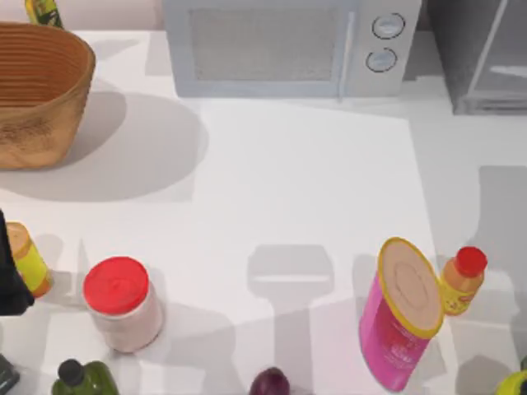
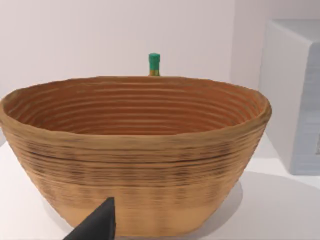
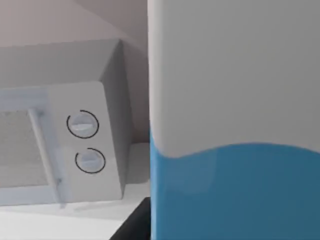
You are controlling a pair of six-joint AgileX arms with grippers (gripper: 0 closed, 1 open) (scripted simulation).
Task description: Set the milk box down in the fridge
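The tall rectangular milk box [image 3: 235,125], white over its upper part and blue below, stands very close before the right wrist camera, with the light-grey microwave [image 3: 60,145] and its two round dials behind it to one side. That closeness suggests the right arm has the carton or is right at it, but I cannot tell whether the right pincer is spread or pinching. In the top view the carton's place on the white table [image 1: 313,181] cannot be made out. There the large dark-grey fridge [image 1: 482,58] with its pale grey framed door panel stands at the far right corner, beside the microwave. Judging by its look, the carton is a stiff but crushable box with smooth, rather slippery sides, moderately heavy if full, so it is best taken across two flat opposite faces at mid-height, firmly but without denting, and kept upright. The left arm sits parked at the table's left edge, facing the woven tan basket [image 2: 135,150]; one dark fingertip of the left gripper [image 2: 97,225] shows, and its state I cannot tell.
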